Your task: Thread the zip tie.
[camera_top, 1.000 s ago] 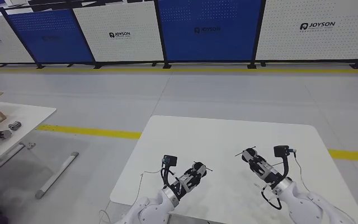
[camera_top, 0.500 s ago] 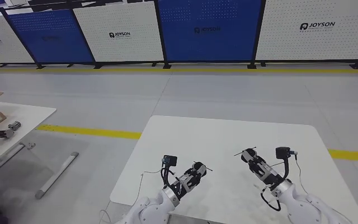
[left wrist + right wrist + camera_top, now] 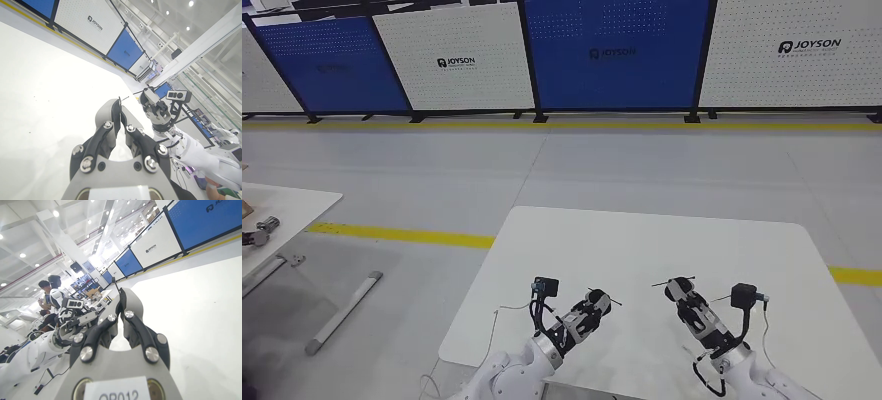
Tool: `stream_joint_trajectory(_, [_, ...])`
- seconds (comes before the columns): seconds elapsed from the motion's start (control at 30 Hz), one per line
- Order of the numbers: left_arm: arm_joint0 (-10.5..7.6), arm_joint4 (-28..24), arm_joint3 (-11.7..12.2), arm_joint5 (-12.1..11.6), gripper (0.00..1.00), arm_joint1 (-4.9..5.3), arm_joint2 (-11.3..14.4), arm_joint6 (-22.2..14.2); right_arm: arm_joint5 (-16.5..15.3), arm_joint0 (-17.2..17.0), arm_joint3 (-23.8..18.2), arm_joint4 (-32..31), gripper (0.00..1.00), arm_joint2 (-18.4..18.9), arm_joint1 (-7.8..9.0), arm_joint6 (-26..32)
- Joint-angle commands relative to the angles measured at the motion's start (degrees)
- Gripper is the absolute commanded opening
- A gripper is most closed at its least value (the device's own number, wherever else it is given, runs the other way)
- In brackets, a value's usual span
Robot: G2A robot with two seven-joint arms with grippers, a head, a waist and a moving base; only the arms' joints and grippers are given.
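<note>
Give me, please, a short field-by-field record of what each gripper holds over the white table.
Left gripper: shut on a thin black strip, whose pointed end sticks out past the fingertips
Right gripper: shut on a thin black plastic zip tie, which sticks out beyond the fingertips with a small block at its end
Relation: grippers apart, the two black pieces not touching
Surface: white rectangular table, both grippers over its near part
Threading: not yet done
</note>
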Motion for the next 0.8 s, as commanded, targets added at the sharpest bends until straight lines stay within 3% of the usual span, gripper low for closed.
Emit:
stream_joint_trajectory(0.0, [0.00, 0.00, 0.00, 0.00, 0.00, 0.00, 0.00, 0.00, 0.00, 0.00, 0.00, 0.00, 0.00, 0.00, 0.00, 0.00])
stream_joint_trajectory(0.13, [-0.27, 0.03, -0.02, 0.57, 0.00, -0.07, 0.06, 0.60, 0.00, 0.00, 0.00, 0.00, 0.00, 0.00, 0.00, 0.00])
stream_joint_trajectory(0.3, [-3.52, -0.24, 1.06, 8.89, 0.00, -1.21, 3.11, 3.96, 0.00, 0.00, 0.00, 0.00, 0.00, 0.00, 0.00, 0.00])
stream_joint_trajectory(0.37, [-5.07, -1.69, 2.16, 10.71, 0.00, -1.63, 3.92, 4.37, 0.00, 0.00, 0.00, 0.00, 0.00, 0.00, 0.00, 0.00])
stream_joint_trajectory(0.77, [-5.41, -1.92, 2.47, 11.04, 0.00, -1.74, 4.19, 4.42, 0.00, 0.00, 0.00, 0.00, 0.00, 0.00, 0.00, 0.00])
